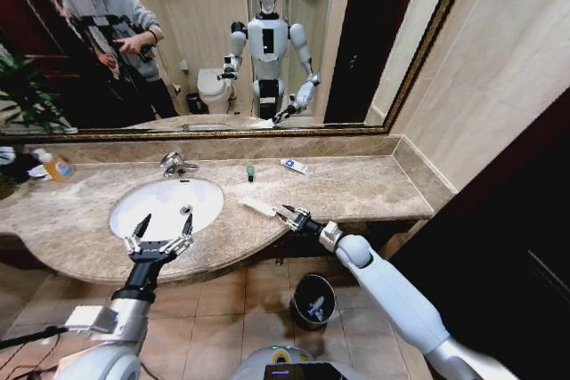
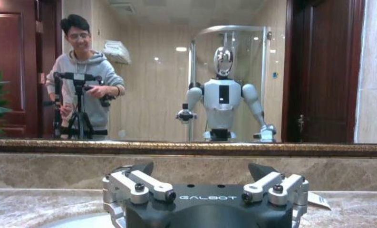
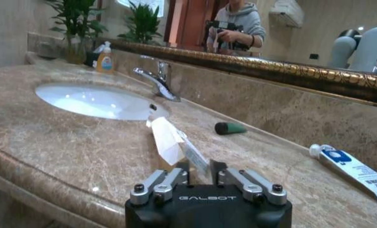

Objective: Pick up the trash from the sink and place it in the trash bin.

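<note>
One flat white rectangular packet (image 3: 168, 140) sits pinched, seemingly by its edge, in the right hand (image 1: 287, 215); it could slip. Left hand (image 1: 158, 239) hovers spread.

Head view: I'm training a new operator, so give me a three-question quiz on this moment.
1. True or false: the right gripper is shut on the white packet.
2. Where is the left gripper? A) in the bin B) open over the sink's front rim C) at the faucet
3. Fill in: the bin stands on the ____.

Key: 1 false; 2 B; 3 floor.
</note>
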Controlling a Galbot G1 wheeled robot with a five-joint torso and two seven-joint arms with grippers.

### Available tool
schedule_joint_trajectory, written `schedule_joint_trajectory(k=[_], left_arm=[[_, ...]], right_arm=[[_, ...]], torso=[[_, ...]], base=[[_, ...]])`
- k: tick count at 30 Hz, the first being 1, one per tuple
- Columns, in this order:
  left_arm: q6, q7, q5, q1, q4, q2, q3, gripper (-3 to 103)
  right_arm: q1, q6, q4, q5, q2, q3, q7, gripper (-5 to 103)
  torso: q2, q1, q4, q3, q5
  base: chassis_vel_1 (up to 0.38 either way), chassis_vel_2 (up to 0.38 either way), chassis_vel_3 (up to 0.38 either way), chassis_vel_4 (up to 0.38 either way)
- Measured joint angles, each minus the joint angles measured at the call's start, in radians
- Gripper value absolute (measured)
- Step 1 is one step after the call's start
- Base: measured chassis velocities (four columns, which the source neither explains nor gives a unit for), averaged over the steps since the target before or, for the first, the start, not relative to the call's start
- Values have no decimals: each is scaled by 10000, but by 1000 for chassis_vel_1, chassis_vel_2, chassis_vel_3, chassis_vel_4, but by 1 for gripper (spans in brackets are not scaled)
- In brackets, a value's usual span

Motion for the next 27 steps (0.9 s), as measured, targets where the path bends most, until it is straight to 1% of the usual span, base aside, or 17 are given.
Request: schedule_joint_trajectory(k=[1,4,6,8,15,21,24,27], left_arm=[[0,0,0,0,0,0,0,100],[-1,0,0,0,0,0,0,100],[-1,0,0,0,0,0,0,100],[0,0,0,0,0,0,0,100],[0,0,0,0,0,0,0,100],[-1,0,0,0,0,0,0,100],[0,0,0,0,0,0,0,100],[0,0,0,0,0,0,0,100]], right_arm=[[3,1,0,4,2,-3,12,22],[22,10,0,30,0,-35,54,5],[26,11,0,45,0,-35,65,5],[35,11,0,112,1,-34,100,1],[25,15,-5,357,-8,62,230,0],[-260,-91,262,605,-53,451,527,0],[-878,-217,941,1000,-350,1330,596,0],[-1153,-219,1246,1162,-542,1689,590,0]], torso=[[0,0,0,0,0],[0,0,0,0,0],[0,0,0,0,0],[0,0,0,0,0],[0,0,0,0,0],[0,0,1,0,1],[1,0,1,0,1],[1,0,0,0,1]], base=[[0,0,0,0],[0,0,0,0],[0,0,0,0],[0,0,0,0],[0,0,0,0],[0,0,0,0],[0,0,0,0],[0,0,0,0]])
